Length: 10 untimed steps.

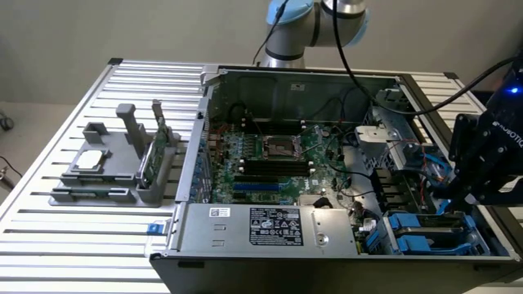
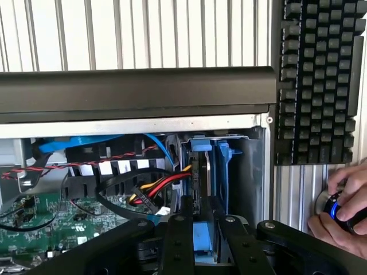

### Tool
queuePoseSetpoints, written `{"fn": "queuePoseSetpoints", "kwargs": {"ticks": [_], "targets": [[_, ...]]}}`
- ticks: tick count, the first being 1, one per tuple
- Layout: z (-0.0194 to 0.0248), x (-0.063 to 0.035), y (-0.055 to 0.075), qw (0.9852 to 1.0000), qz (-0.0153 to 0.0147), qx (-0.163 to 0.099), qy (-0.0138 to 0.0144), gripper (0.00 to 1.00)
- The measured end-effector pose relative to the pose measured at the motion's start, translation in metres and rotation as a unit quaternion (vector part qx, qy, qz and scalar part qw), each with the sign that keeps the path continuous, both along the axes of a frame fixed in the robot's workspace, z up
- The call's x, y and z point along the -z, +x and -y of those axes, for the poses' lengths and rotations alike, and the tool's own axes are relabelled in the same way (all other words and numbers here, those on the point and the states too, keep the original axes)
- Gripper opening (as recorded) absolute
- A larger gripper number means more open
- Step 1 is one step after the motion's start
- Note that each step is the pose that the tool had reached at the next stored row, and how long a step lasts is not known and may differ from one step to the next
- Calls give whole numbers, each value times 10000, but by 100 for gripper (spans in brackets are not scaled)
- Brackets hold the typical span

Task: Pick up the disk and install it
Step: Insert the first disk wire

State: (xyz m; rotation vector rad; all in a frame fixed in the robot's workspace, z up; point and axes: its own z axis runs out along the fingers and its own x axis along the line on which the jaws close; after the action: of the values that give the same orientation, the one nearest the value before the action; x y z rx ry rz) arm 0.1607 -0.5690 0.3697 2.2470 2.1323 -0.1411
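Disk (image 2: 202, 172) sitting on edge in blue-carrier drive bay, corner of PC case (image 1: 270, 76). Gripper (image 2: 202, 240) right over it, fingers (image 2: 179, 240) parted, straddling disk, we can't tell if gripping. Hand (image 2: 344, 209) beside case, near keyboard (image 2: 318, 80).

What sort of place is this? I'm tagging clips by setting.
Probably a robotics test bench: an open black desktop computer case lies on a ribbed aluminium table, with a black keyboard beside it.
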Motion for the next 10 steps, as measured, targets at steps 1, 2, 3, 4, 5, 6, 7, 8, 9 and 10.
{"fn": "queuePoseSetpoints", "kwargs": {"ticks": [1, 2, 3, 4, 5, 6, 7, 8, 9, 10], "targets": [[0, -30, 0, 10000, -2, 0, 6, 25], [0, -55, -1, 10000, -4, 1, 12, 25], [0, -74, -6, 10000, -9, 1, 20, 25], [0, -86, -16, 10000, -18, 0, 31, 25], [0, -96, -30, 10000, -30, 0, 44, 25], [0, -101, -46, 10000, -42, 1, 57, 25], [-1, -105, -62, 10000, -52, 1, 69, 25], [-3, -107, -77, 9999, -61, 1, 81, 25], [-6, -109, -90, 9999, -66, 1, 95, 25], [-13, -110, -99, 9999, -70, 1, 106, 25]]}}
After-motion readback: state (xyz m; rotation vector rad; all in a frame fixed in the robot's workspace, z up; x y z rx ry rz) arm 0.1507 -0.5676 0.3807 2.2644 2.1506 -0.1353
